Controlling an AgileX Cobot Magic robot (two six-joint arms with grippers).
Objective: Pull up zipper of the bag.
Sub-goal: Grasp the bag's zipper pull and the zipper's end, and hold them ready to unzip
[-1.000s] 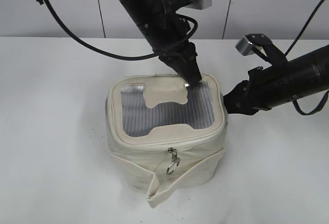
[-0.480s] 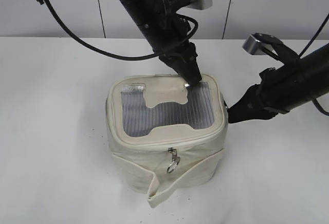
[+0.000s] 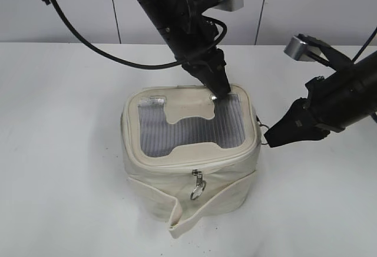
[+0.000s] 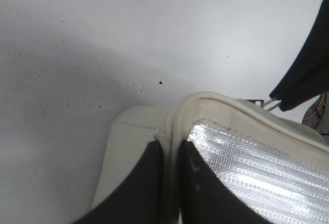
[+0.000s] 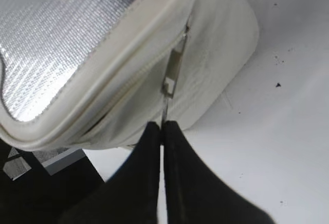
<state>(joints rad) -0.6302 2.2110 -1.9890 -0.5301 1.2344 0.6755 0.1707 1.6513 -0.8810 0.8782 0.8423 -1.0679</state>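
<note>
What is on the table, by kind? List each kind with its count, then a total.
Bag: 1
Zipper ring pulls: 2 (front ring pull, side ring pull)
Grippers: 2 (left gripper pinching the bag's lid rim, right gripper pinching the side ring pull)
Total: 5

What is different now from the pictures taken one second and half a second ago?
The right end effector, shut on the ring pull of the zipper, has drawn back from the bag toward the right of the exterior view, and its arm has risen there. The left end effector stays pressed on the lid's rear rim. The bag and its front ring pull have not moved.
</note>
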